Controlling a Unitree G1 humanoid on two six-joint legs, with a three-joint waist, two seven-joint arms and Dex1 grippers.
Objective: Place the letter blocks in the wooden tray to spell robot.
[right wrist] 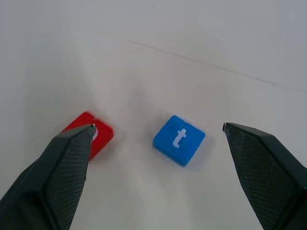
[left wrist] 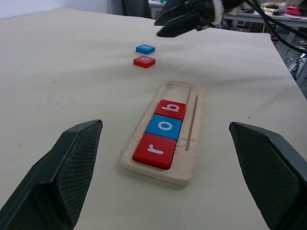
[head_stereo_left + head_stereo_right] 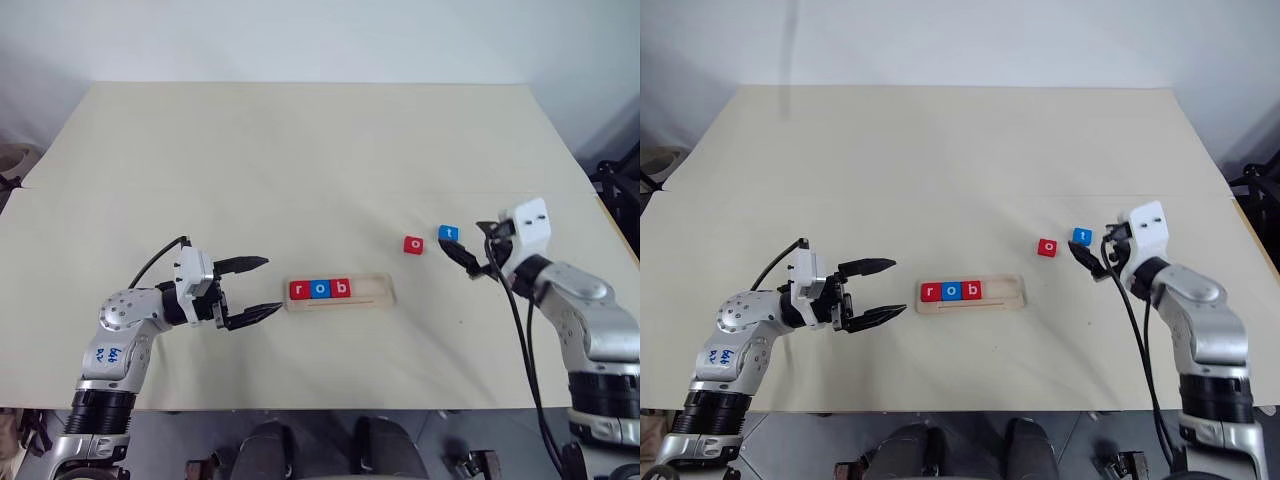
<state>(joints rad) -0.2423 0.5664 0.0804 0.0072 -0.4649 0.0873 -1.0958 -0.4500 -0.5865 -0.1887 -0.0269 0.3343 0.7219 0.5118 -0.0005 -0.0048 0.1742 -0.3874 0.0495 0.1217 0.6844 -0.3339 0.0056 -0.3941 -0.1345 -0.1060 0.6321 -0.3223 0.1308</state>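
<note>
The right gripper is hanging with fingers spread wide just beside the blue t block, the red o block lying near it. The left gripper, also spread apart, is sitting beside the wooden tray, which is holding the r, o, b blocks on the pale table.

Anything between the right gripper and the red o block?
The blue t block lies nearer the open right gripper; the red o block sits just past it, toward the wooden tray. Otherwise bare table.
</note>
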